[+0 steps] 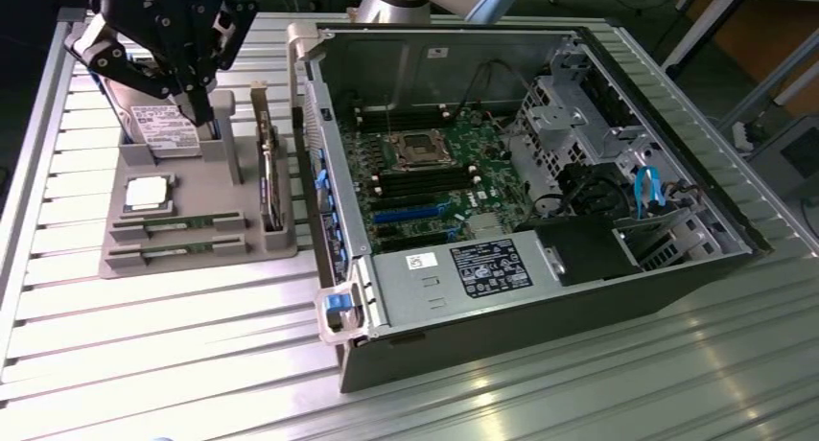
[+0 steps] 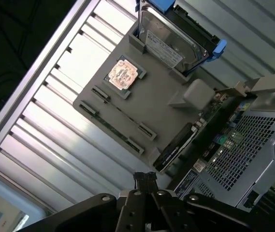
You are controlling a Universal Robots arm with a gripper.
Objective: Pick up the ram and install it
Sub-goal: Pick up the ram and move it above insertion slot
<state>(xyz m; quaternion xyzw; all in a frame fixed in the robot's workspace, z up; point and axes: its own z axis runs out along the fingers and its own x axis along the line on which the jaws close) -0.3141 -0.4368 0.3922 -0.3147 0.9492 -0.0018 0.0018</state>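
Two ram sticks (image 1: 179, 224) lie on edge in the front slots of a grey holder tray (image 1: 192, 268) at the exterior view's left. The second ram stick (image 1: 176, 251) sits just in front of the first. In the wrist view they show as thin green strips (image 2: 122, 112) between the tray's end clips. My gripper (image 1: 202, 118) hangs above the tray's back part, near the hard drive, well above the ram. Its fingers (image 2: 145, 180) are shut together with nothing between them.
The tray also holds a hard drive (image 1: 160, 127), a square silver processor (image 1: 148, 193) and an upright expansion card (image 1: 267, 163). An open computer case (image 1: 576, 268) lies to the exterior view's right, its motherboard (image 1: 429, 177) exposed. The slatted metal table (image 1: 167, 364) has an edge at the left.
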